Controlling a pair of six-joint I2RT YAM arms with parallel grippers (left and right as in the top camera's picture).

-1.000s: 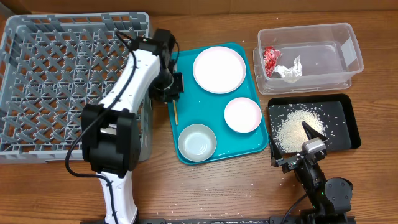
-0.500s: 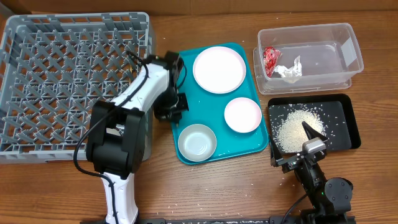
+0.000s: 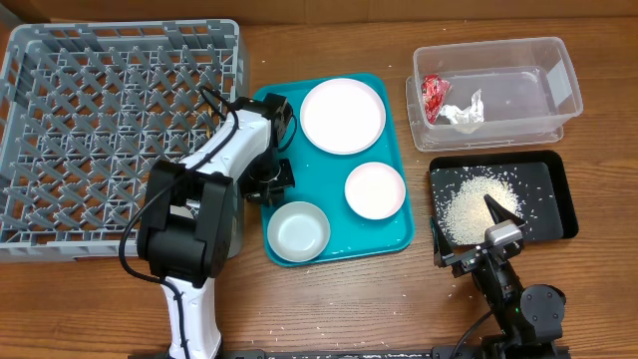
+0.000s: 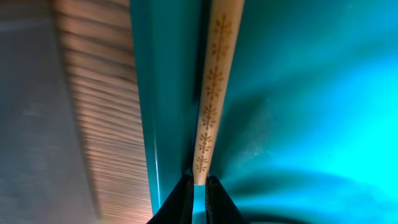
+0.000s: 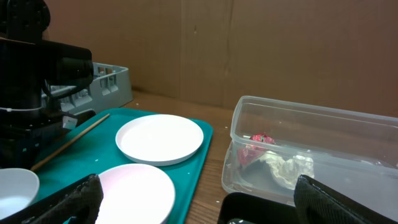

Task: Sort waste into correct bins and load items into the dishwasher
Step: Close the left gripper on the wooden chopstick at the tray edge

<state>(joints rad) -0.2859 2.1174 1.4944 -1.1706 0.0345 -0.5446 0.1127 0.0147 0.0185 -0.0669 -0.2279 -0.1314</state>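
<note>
1 rack [image 3: 100, 100], 1 teal tray [image 3: 334, 175], 1 plate [image 3: 343, 116], 1 dish [image 3: 375, 189], 1 bowl [image 3: 298, 231], 1 chopstick [image 4: 211, 93], 1 tub [image 3: 528, 95]

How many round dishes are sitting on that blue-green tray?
3: a large plate at the far end, a smaller dish mid-right, a bowl at the near-left. The left arm may hide more.

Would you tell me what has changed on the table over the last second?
The left gripper came down to the chopstick end; the teal tray with plate, dish and bowl slid toward the rack. The right gripper, clear tub, black tray and rice stayed put.
</note>
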